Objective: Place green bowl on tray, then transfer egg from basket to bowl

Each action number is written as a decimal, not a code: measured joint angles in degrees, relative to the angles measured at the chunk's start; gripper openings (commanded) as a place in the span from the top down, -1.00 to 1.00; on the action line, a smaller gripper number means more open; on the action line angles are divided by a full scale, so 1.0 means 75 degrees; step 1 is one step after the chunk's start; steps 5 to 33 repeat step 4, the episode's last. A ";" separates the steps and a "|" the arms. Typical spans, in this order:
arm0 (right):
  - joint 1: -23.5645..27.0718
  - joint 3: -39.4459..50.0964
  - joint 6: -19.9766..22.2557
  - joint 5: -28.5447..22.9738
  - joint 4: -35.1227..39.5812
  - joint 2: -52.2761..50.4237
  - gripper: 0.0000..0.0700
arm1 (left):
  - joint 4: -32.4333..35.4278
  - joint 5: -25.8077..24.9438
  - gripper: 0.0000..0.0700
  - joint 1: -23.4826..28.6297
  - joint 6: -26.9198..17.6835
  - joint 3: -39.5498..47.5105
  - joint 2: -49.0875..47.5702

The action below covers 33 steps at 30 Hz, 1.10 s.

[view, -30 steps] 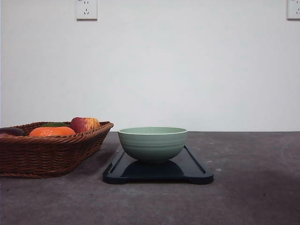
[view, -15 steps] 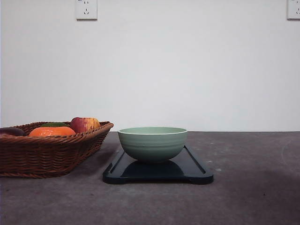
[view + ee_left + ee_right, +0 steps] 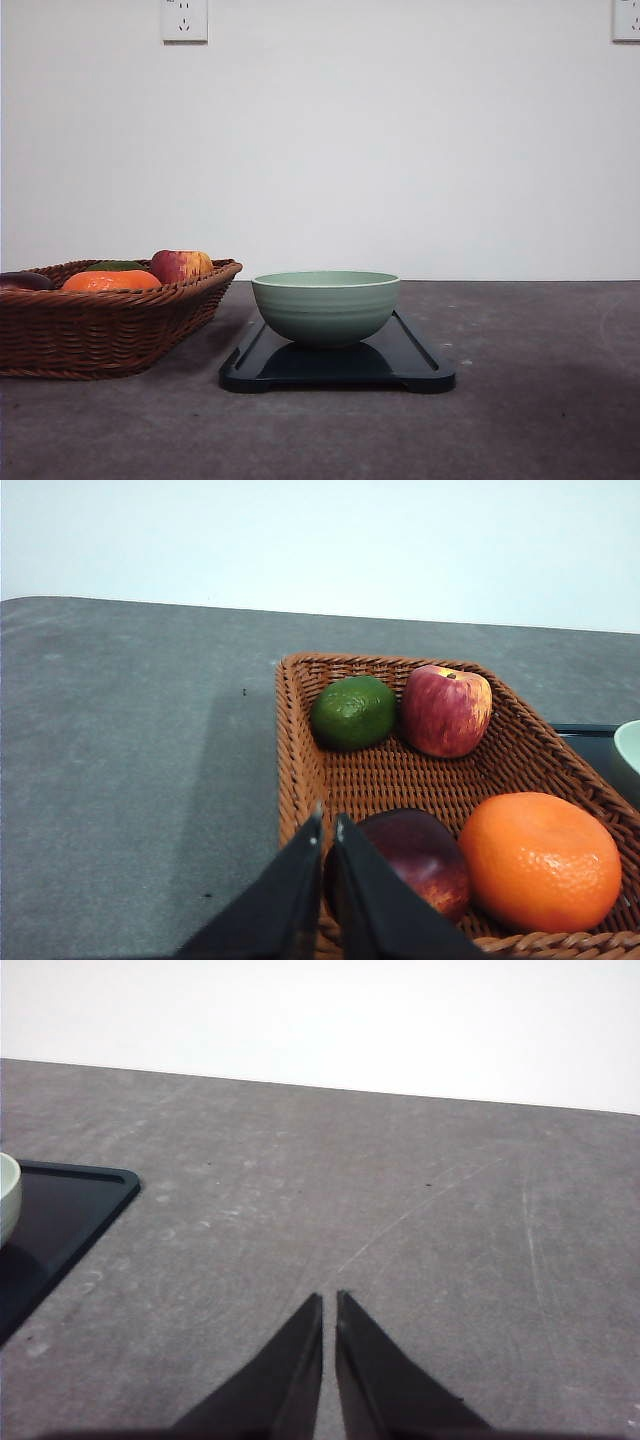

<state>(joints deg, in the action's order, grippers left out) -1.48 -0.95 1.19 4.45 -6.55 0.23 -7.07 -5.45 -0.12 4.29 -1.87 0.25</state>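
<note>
I log the bowl (image 3: pixel 325 306) on the tray (image 3: pixel 420 368), frame centre; basket (image 3: pixel 100 330) at left holds fruit. Left gripper (image 3: pixel 329 825) and right gripper (image 3: pixel 329 1303): both closed, empty.

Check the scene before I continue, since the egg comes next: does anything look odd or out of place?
The pale green ceramic bowl sits upright on the dark rectangular tray. The odd part: the brown woven wicker basket shows a lime, apple, orange and dark red fruit, but no egg.

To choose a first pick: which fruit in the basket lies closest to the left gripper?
The dark purple-red fruit: it lies just beyond the left gripper tips. The orange sits beside it, while the lime and apple lie at the far end.
</note>
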 measured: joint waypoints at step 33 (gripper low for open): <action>0.0000 0.0000 0.0000 0.0000 0.0000 0.0000 0.96 | 0.0001 0.0000 0.96 0.0000 0.0000 0.0000 0.0000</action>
